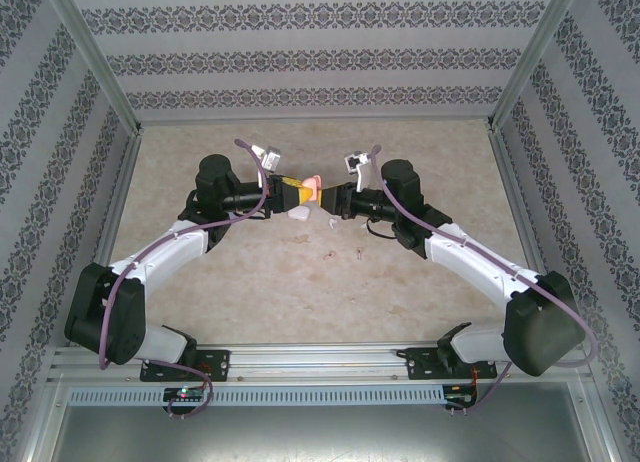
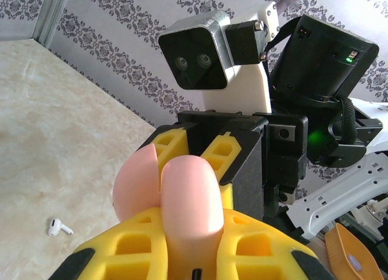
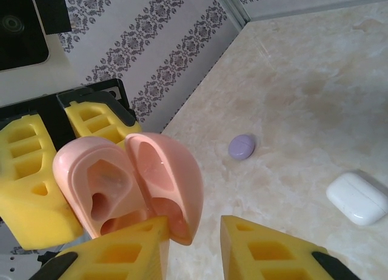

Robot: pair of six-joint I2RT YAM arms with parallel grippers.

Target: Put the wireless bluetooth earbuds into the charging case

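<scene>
underneath, beige marbled tabletop [image 1: 250,292], patterned walls [image 1: 320,57]; left pincer [image 2: 191,246] clamps open pink case [image 2: 185,195], right pincer [image 3: 194,246] jaws apart.

The open case [image 1: 312,188] sits between left gripper [image 1: 297,190] and right gripper [image 1: 328,196], closed case [image 1: 300,215] before it.

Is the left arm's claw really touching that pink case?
Touching. The left wrist view shows the pink case squeezed between the left gripper's yellow fingers, no gap.
</scene>
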